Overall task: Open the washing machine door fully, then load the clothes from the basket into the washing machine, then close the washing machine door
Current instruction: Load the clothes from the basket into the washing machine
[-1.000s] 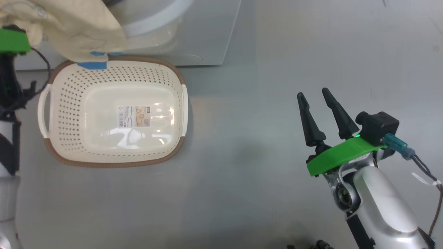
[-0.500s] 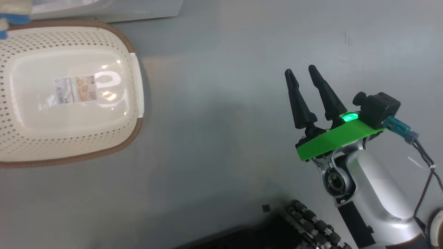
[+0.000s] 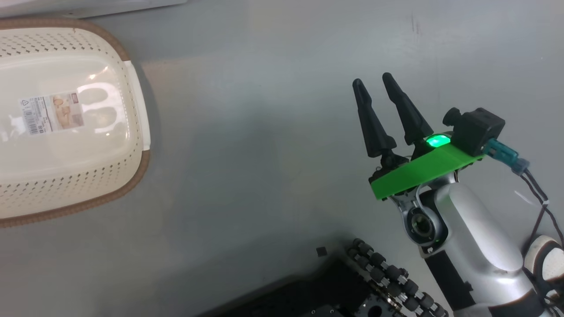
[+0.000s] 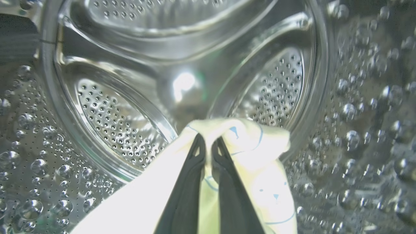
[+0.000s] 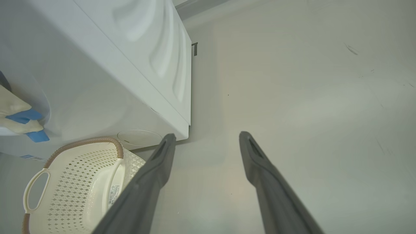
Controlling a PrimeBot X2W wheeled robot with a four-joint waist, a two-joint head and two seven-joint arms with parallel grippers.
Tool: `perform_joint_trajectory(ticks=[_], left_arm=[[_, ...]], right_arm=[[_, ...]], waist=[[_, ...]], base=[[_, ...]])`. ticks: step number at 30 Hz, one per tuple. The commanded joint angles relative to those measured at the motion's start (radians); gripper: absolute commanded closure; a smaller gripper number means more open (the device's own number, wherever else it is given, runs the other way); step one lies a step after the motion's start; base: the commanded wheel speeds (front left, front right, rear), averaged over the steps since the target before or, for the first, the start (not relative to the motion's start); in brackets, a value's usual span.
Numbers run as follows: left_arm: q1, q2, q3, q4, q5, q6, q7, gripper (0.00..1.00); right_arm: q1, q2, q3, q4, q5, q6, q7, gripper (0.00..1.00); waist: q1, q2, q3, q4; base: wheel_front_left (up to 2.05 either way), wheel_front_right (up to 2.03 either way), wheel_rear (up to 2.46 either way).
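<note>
In the left wrist view my left gripper [image 4: 208,140] is shut on a pale cream-yellow garment [image 4: 263,182] of the clothes, held inside the perforated steel drum [image 4: 120,120] of the washing machine. The same garment's blue patches [image 5: 22,116] hang at the machine's front. The cream basket [image 3: 66,176] lies on the floor at the left with only its label sticker [image 3: 50,112] on its bottom. My right gripper [image 3: 374,83] hovers open over bare floor far to the right of the basket [image 5: 74,185]. The washing machine door is out of view.
The white side of the washing machine [image 5: 107,65] stands left of my right gripper [image 5: 205,138]. Its lower edge [image 3: 88,6] runs along the top left of the head view. My black wheeled base [image 3: 379,281] is at the bottom. Grey floor [image 3: 264,132] spreads between basket and right arm.
The head camera has swung right, so the basket slid to the left edge and the left arm with the garment left that view. My right gripper stays open.
</note>
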Motion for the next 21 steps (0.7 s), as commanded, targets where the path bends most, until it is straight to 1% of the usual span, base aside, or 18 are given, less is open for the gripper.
perform_joint_trajectory(ticks=[1, 6, 12, 13, 14, 21], left_arm=[[-0.053, 0.044, 0.001, -0.007, 0.014, -0.004, -0.005, 1.00], [-0.098, 0.038, -0.037, 0.110, 0.023, -0.004, -0.012, 1.00], [-0.129, 0.024, -0.072, 0.183, 0.018, -0.004, -0.027, 1.00], [-0.132, 0.022, -0.076, 0.192, 0.017, -0.004, -0.029, 0.71], [-0.134, 0.019, -0.081, 0.202, 0.016, -0.004, -0.031, 0.00], [-0.120, 0.001, -0.123, 0.219, -0.007, -0.004, -0.038, 0.00]], right_arm=[[0.029, -0.001, 0.020, -0.025, 0.006, 0.000, -0.009, 0.00], [0.029, -0.001, 0.027, -0.022, 0.012, 0.000, -0.009, 0.00], [0.029, -0.001, 0.023, -0.017, 0.012, 0.000, -0.009, 0.00], [0.029, -0.001, 0.023, -0.016, 0.011, 0.000, -0.009, 0.00], [0.028, -0.001, 0.023, -0.016, 0.011, 0.000, -0.009, 0.00], [0.025, -0.001, 0.014, -0.006, -0.002, 0.000, -0.009, 0.00]], waist=[[0.0000, 0.0000, 0.003, -0.004], [0.0000, 0.0000, 0.006, -0.015], [0.0000, 0.0000, 0.001, -0.015], [0.0000, 0.0000, 0.001, -0.014], [0.0000, 0.0000, 0.000, -0.012], [0.0000, 0.0000, -0.022, 0.007]], base=[[0.00, 0.00, 0.00], [0.00, 0.00, 0.00], [0.00, 0.00, 0.00], [0.00, 0.00, 0.00], [0.00, 0.00, 0.00], [0.00, 0.00, 0.00]])
